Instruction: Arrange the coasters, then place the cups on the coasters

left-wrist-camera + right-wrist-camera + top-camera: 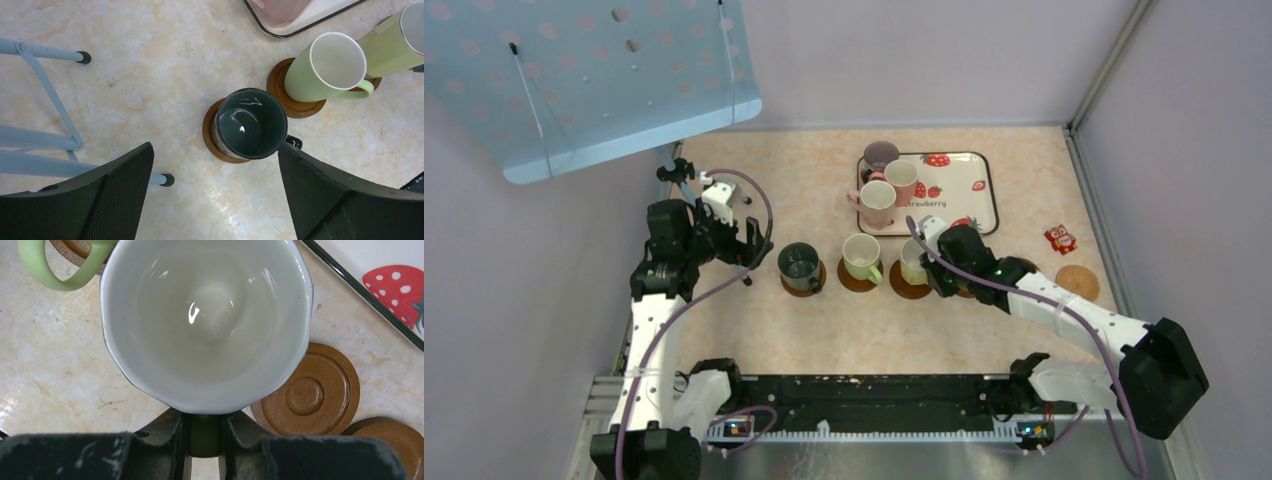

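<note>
The far strawberry-print tray (972, 205) shows the lettering "trawberry" beside a pink cup (876, 203). The right wrist view shows the right gripper (204, 426) clamped on the handle of the pale yellow-green cup (205, 320) at the right end of the near row, with two bare coasters (305, 392) just to its right. The left gripper (214, 150) hangs with fingers spread wide to the left of the dark grey-green cup (248, 125), which sits on its coaster (212, 145).

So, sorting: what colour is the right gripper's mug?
A pale yellow-green ceramic mug, white inside; left wrist view.
</note>
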Robot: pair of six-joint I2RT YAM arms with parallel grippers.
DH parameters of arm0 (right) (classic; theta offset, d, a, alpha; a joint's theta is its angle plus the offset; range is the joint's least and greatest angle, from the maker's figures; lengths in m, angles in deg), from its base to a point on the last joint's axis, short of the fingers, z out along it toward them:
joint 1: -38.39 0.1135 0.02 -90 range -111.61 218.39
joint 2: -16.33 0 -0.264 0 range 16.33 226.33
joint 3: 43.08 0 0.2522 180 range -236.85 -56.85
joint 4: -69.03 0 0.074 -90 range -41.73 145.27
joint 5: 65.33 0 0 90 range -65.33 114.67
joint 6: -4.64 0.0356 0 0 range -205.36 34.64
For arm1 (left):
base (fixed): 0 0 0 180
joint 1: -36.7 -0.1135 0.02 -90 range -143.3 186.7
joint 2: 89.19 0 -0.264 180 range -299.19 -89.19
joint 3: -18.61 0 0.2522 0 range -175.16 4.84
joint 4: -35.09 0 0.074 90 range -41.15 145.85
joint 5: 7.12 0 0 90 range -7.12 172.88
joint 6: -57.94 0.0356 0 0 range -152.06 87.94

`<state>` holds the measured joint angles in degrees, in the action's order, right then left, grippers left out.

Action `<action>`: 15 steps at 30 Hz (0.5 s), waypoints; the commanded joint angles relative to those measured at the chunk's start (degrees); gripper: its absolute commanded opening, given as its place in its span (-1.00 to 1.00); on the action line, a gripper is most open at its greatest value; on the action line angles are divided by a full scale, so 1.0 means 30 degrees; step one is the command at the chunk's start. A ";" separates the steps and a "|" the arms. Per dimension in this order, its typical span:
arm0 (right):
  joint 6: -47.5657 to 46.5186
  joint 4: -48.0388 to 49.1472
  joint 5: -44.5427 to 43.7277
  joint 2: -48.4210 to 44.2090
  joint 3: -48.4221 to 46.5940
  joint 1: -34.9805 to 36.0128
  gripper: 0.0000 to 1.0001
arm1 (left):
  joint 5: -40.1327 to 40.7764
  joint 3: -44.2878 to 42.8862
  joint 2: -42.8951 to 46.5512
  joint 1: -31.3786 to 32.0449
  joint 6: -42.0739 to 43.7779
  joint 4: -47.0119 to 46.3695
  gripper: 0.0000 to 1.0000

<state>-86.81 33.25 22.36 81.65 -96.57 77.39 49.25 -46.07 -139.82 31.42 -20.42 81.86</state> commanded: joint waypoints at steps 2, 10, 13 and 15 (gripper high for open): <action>0.0825 0.2057 0.0310 -0.0311 -0.0309 0.0153 -1.00 | -0.0272 -0.0086 0.0324 -0.0086 -0.0198 -0.0453 0.97; 0.1276 0.1839 0.0513 0.0113 -0.0263 0.0153 -1.00 | -0.0276 -0.0153 0.0179 -0.0086 -0.0182 -0.0452 0.97; 0.1412 0.1880 0.0289 0.0437 -0.0352 0.0175 -1.00 | -0.0260 -0.0160 0.0153 -0.0087 -0.0128 -0.0434 0.97; 0.1444 0.1931 0.0300 0.0695 -0.0325 0.0154 -0.95 | -0.0248 -0.0188 0.0131 -0.0088 -0.0075 -0.0432 0.97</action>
<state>-83.75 33.29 23.67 83.18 -96.57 77.39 49.25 -46.05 -139.82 31.42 -20.42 81.86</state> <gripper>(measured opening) 0.182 0.987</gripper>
